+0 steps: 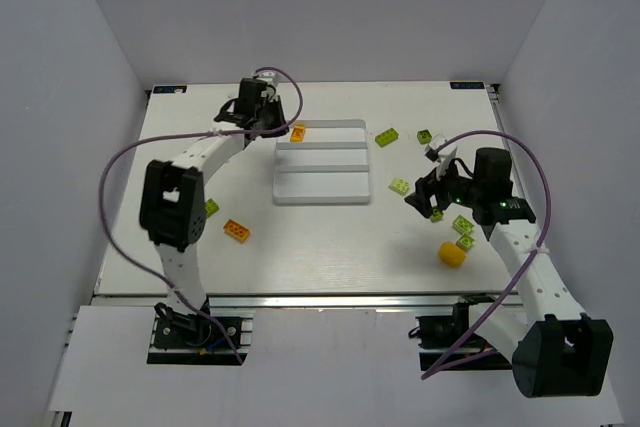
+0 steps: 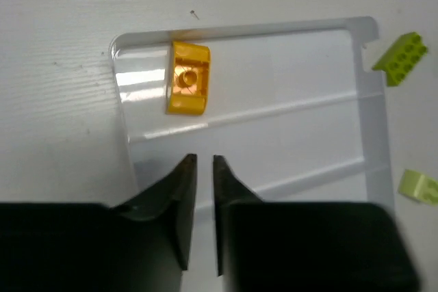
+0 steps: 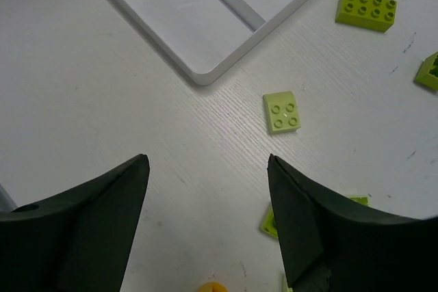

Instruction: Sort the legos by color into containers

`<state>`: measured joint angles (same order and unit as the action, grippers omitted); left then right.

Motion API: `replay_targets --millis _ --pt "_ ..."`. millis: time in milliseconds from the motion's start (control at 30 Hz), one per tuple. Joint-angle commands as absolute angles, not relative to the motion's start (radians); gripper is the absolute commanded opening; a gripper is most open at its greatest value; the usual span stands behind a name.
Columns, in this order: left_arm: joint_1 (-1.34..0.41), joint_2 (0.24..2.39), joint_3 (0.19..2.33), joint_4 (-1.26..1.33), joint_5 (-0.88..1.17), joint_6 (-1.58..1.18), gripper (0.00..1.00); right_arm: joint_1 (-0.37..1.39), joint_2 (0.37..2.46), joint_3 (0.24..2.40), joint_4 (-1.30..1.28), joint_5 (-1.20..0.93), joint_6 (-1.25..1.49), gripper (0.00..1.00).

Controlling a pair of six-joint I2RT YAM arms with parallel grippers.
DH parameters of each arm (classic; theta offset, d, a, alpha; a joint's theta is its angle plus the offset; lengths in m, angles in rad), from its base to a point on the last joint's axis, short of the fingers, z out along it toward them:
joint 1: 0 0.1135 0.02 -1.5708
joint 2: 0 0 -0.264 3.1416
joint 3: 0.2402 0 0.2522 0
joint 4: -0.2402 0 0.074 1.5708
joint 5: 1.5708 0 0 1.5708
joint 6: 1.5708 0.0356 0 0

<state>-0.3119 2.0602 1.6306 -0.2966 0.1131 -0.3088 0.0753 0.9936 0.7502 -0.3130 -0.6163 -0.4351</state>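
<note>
Nearest on the white table, at the right, a rounded yellow piece is seen. A lime brick lies just beside it and a second lime brick lies a little farther. At the left a loose orange brick is found, and slightly farther a green brick lies close by the left arm.

The right gripper is held above bare table to the right of the tray, its fingers spread wide and nothing between them. A pale green four-stud brick lies just beyond it, near the tray's near right corner but apart from it.

The left gripper is held over the left end of the tray, its fingers drawn almost together with only a slit between, and nothing is gripped. In the far compartment, at its left end, a yellow-orange brick is lodged.

Farthest, right of the tray, an eight-stud lime brick and a darker green piece are seen.
</note>
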Motion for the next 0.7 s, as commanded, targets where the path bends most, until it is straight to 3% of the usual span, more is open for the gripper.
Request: replay_targets --millis 0,33,100,133,167,233,267,300,333,400,433,667 --pt "-0.301 1.678 1.478 -0.259 0.127 -0.383 0.21 0.084 1.028 0.767 -0.311 -0.617 -0.508 0.76" --pt "-0.301 1.619 1.430 -0.267 0.106 -0.405 0.17 0.083 1.037 0.772 -0.314 -0.583 -0.511 0.75" --pt "-0.301 1.516 1.297 -0.305 0.097 -0.431 0.17 0.087 1.066 0.785 -0.314 -0.523 -0.509 0.68" --pt "-0.301 1.423 1.252 -0.316 0.104 -0.443 0.23 0.087 1.072 0.801 -0.330 -0.446 -0.505 0.54" --pt "-0.301 1.376 1.215 -0.346 0.097 -0.443 0.49 0.084 1.084 0.810 -0.336 -0.399 -0.493 0.46" --pt "-0.301 1.246 1.102 -0.380 0.092 -0.430 0.67 0.077 1.088 0.818 -0.385 -0.285 -0.476 0.37" --pt "-0.301 1.205 1.070 -0.390 0.080 -0.423 0.76 0.078 1.086 0.821 -0.414 -0.246 -0.469 0.38" --pt "-0.301 1.166 1.042 -0.396 0.069 -0.411 0.77 0.077 1.080 0.821 -0.445 -0.221 -0.472 0.40" --pt "-0.301 1.088 0.990 -0.397 0.060 -0.382 0.79 0.077 1.075 0.819 -0.481 -0.215 -0.521 0.54" --pt "-0.318 1.005 0.936 -0.355 0.015 -0.364 0.84 0.078 1.051 0.825 -0.630 -0.247 -0.621 0.69" --pt "-0.318 0.965 0.884 -0.332 0.029 -0.336 0.85 0.077 1.043 0.831 -0.682 -0.285 -0.734 0.87" --pt "-0.318 0.810 0.770 -0.293 0.025 -0.304 0.89 0.081 1.047 0.821 -0.920 -0.226 -1.002 0.89"
